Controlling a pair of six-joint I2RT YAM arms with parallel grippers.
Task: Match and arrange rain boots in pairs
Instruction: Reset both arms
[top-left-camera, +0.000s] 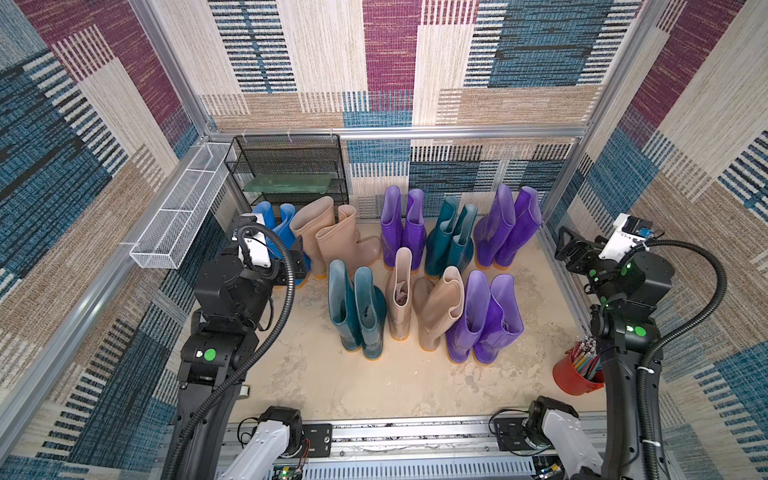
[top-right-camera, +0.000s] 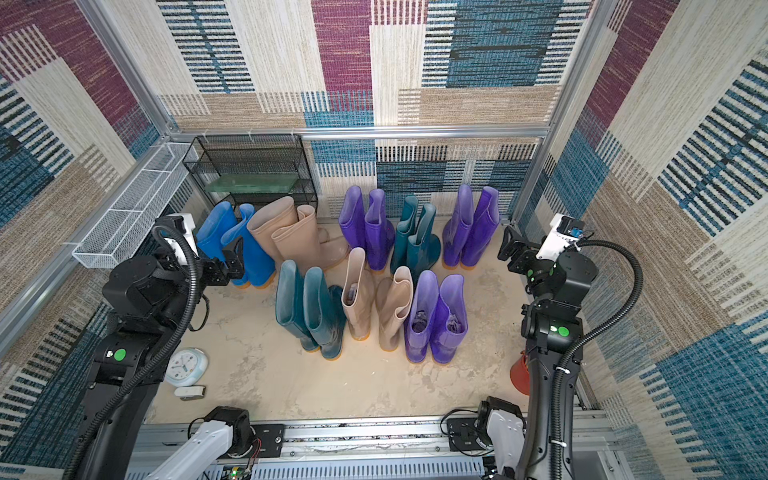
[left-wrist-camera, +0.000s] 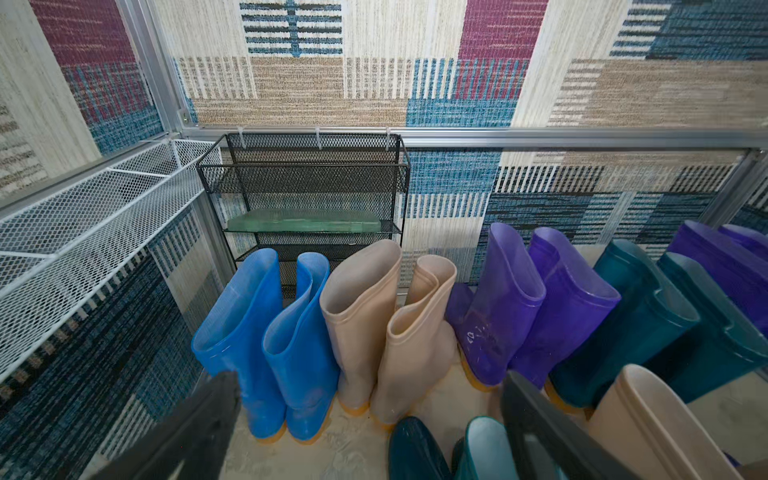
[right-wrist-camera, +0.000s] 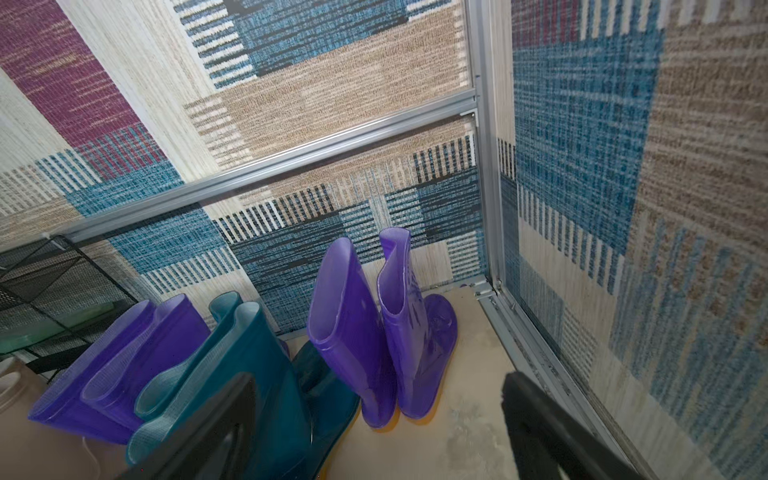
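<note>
Logging rain boots (top-left-camera: 478, 320): glossy, likely light, slippery, floppy-shafted; I'd pinch a cuff rim; left gripper (top-right-camera: 232, 262), right gripper (top-left-camera: 568, 247) gape empty.

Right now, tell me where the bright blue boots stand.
In both top views the bright blue boots stand at the back row's left end, beside the beige pair and in front of the black rack.

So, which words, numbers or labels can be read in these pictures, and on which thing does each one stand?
No text can be read anywhere.
Round pale blue clock: dial numerals too small to read.
Glossy purple rubber boot, left wrist view: white marks on its shaft, too blurred to read.
</note>
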